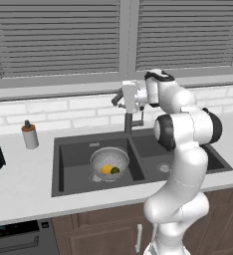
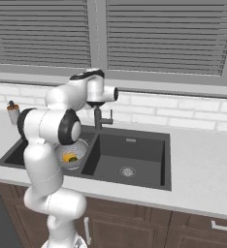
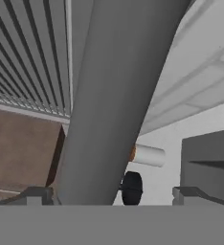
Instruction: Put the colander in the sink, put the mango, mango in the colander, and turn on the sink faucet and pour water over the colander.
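Colander (image 1: 110, 160) sits in left basin of sink (image 1: 68, 169), yellow mango (image 1: 106, 169) and greenish mango (image 1: 115, 170) inside. No water visible. Step in hand, judged: turning on sink faucet (image 1: 128, 122). Gripper (image 1: 119, 97) up beside faucet top; hand view has faucet neck (image 3: 118, 95) very close, between spread-apart fingertips, nothing grasped. Advice: press lever sideways gently, then swing spout over colander. Soap bottle (image 1: 29, 134) well apart on counter.
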